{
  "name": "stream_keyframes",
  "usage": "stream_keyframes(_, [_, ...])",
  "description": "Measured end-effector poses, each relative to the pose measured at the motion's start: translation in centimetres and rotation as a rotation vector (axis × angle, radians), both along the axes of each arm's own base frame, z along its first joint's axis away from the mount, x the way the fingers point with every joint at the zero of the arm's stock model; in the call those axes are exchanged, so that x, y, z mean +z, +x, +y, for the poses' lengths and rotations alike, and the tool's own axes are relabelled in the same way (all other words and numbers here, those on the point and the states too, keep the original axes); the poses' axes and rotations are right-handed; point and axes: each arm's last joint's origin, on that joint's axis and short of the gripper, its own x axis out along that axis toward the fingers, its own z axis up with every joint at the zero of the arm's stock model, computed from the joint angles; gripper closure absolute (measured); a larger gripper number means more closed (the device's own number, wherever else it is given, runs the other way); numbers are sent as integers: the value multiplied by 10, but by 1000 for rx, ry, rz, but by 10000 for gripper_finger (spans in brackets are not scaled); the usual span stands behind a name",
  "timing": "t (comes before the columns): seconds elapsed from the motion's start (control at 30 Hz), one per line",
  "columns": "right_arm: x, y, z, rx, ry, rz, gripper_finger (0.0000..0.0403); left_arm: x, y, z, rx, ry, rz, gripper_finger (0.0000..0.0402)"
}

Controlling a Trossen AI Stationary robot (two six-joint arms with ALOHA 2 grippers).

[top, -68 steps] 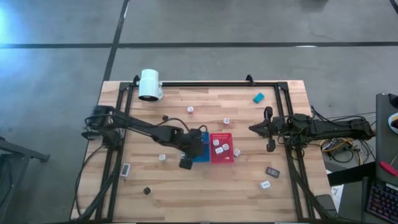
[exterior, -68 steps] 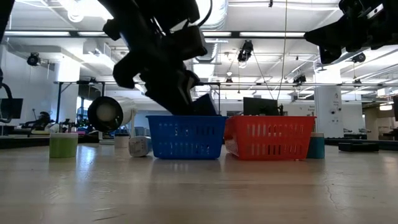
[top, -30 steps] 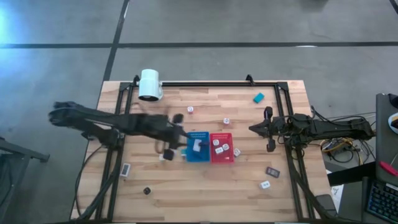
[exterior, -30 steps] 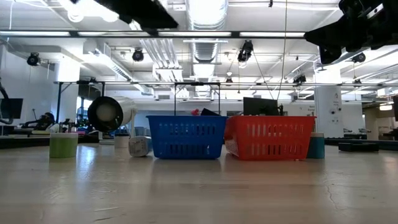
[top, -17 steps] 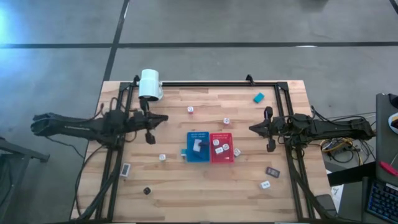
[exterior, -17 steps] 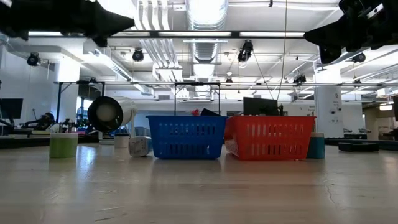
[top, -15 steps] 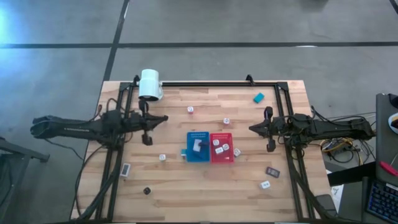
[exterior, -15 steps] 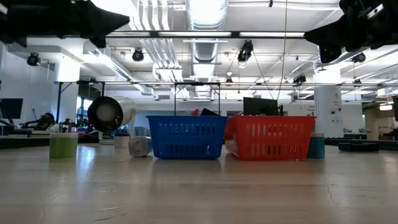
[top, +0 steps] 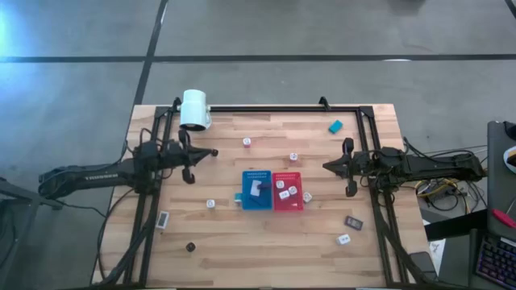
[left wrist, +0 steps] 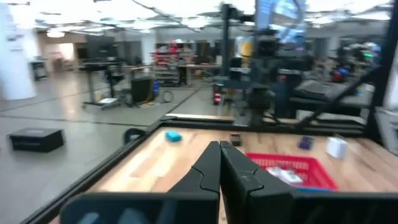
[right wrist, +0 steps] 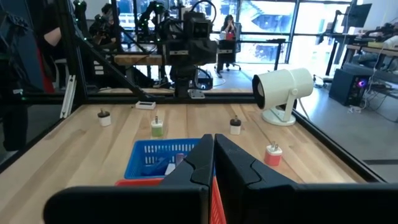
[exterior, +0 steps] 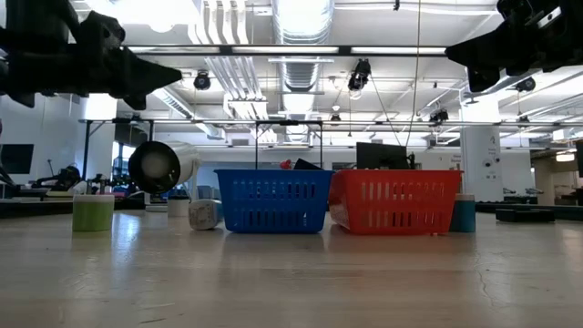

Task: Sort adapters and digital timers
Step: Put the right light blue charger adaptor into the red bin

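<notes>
Both grippers hang with jaws together and empty: the left gripper [top: 191, 163] left of centre, the right gripper [top: 348, 167] right of centre. The blue basket [top: 256, 190] and red basket [top: 288, 192] sit mid-frame. Probably next: the adapter [top: 210, 205] lower left, approached from directly above.

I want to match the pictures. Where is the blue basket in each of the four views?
High view: blue basket at table centre, touching the red basket on its right.
Low view: centre, left of the red basket.
Left wrist view: only a blue strip under the red basket.
Right wrist view: centre, behind the gripper.
Shared landmark: the red basket.
</notes>
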Motion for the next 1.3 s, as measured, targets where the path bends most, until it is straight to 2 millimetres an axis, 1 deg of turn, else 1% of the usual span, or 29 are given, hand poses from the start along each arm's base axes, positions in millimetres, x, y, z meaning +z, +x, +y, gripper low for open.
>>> stream_keyframes(0.07, [0, 0, 0, 0, -1, 0, 394, -4, 0, -1, -27, 11, 13, 396])
stream_keyframes(0.33, [0, 0, 0, 0, -3, 0, 394, -18, -2, -1, -27, 66, 75, 397])
stream_keyframes(0.87, [0, 1, 0, 0, -20, 1, 394, -19, -2, -1, -26, 53, 76, 393])
stream_keyframes(1.3, [-13, 20, 0, 9, -77, 149, 394, -19, -2, -1, -26, 50, 76, 392])
